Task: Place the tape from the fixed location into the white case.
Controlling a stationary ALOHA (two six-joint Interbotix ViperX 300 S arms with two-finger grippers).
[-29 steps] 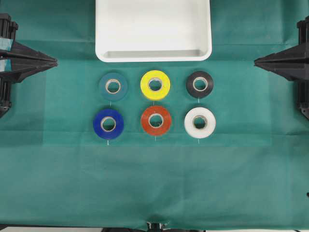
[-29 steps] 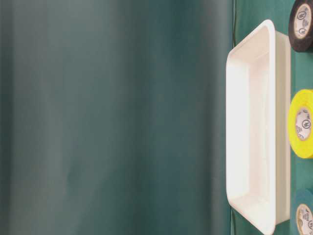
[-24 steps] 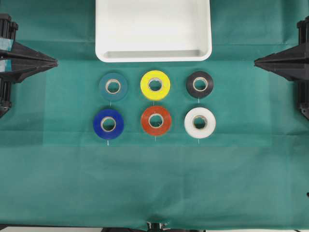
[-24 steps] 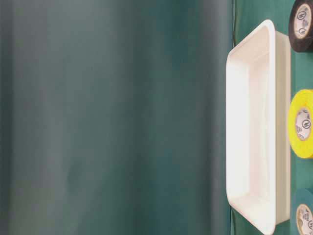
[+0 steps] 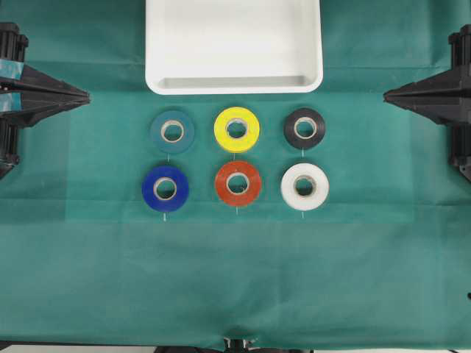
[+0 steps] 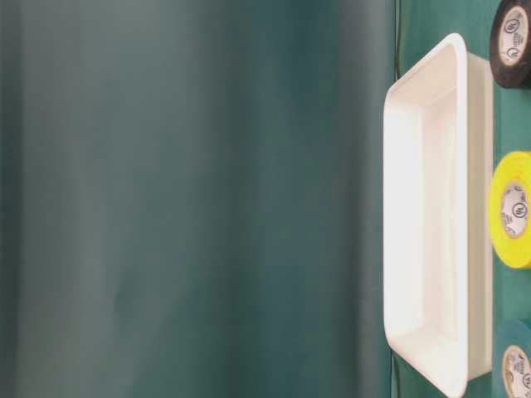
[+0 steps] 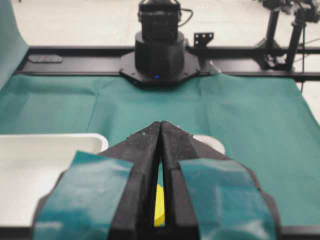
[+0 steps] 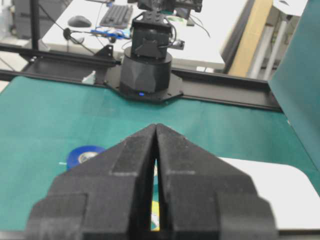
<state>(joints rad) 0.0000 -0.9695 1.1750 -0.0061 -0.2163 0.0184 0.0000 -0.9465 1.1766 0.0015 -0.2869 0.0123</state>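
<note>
tape (image 5: 236, 129): yellow, core print unreadable | white case (image 5: 234, 82): unmarked | left gripper (image 5: 87, 95): closed, empty; right gripper (image 5: 386, 94): closed, empty

The left gripper (image 7: 160, 131) fills the near view, its teal-taped fingers (image 7: 142, 150) pressed together. A yellow sliver, probably the tape (image 7: 159, 205), shows between them. The white case (image 7: 45, 150) lies left; the opposite arm's base (image 7: 160, 50) stands far.
</note>
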